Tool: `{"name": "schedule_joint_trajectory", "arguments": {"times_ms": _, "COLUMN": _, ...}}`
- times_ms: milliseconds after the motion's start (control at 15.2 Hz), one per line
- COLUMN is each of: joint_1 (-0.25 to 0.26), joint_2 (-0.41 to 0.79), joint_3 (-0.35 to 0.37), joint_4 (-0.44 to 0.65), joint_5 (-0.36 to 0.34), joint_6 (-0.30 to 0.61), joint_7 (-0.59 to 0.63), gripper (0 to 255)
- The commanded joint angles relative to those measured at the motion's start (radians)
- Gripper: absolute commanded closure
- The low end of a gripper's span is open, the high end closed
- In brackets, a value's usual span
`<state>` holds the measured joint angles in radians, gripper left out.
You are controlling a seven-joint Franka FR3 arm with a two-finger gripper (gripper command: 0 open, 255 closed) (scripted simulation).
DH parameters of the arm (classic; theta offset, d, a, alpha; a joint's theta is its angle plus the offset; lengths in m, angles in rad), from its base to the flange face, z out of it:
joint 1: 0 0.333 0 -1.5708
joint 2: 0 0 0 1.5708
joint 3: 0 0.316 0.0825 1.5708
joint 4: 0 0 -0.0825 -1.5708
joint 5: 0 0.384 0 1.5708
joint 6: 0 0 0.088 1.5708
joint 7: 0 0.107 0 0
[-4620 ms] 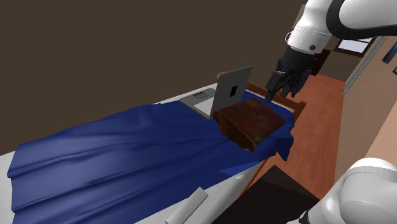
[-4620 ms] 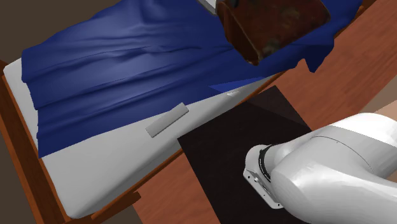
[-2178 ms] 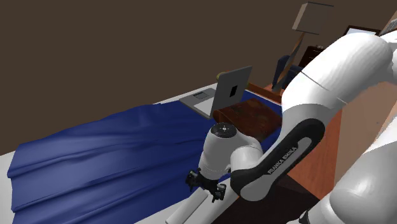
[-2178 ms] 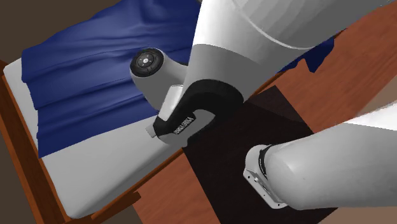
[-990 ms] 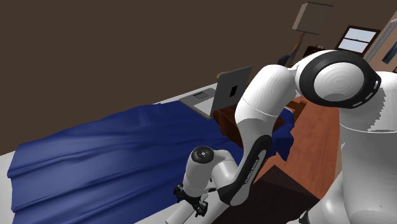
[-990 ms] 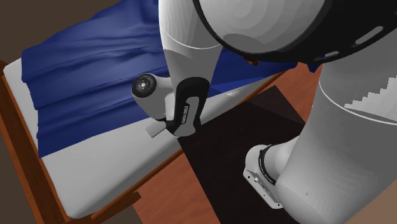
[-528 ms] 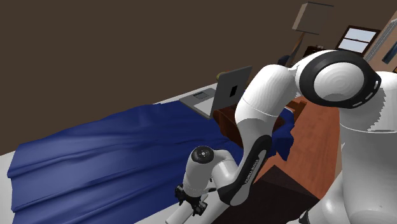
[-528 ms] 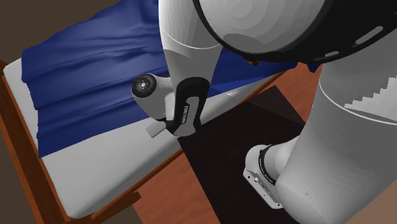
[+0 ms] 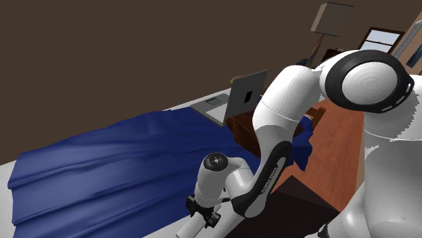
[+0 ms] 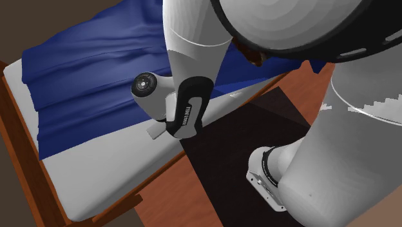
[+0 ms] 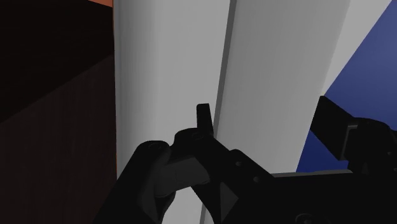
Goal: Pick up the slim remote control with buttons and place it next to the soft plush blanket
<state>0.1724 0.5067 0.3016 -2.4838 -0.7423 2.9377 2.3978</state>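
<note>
Gripper (image 11: 267, 119) was found pointing down at the bed's (image 10: 96, 177) bare grey strip, between the dark stand (image 10: 258, 145) and the blue blanket (image 9: 115, 162). Its fingers (image 11: 203, 121) stood against both long edges of the grey remote control (image 11: 273, 57), clamped across its narrow width. This was judged the sensible hold for so slim and flat an item. The remote control appeared to rest on the mattress, not yet lifted. The blanket's hem lay near, so the carry should be short. An open laptop (image 9: 243, 98) stood well apart.

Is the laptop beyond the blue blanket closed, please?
No, in the shoulder view the laptop stands with its lid raised above its base, beyond the blue blanket.
</note>
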Motion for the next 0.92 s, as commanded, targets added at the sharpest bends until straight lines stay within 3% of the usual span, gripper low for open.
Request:
{"name": "schedule_joint_trajectory", "arguments": {"times_ms": 0, "joint_1": -0.03, "joint_2": -0.03, "joint_3": 0.033, "joint_4": -0.017, "joint_5": 0.026, "joint_6": -0.017, "joint_7": -0.024, "gripper": 255}}
{"name": "schedule_joint_trajectory", "arguments": {"times_ms": 858, "joint_1": -0.252, "joint_2": -0.235, "joint_3": 0.31, "joint_4": -0.095, "joint_5": 0.298, "joint_6": -0.148, "joint_7": -0.235, "gripper": 255}}
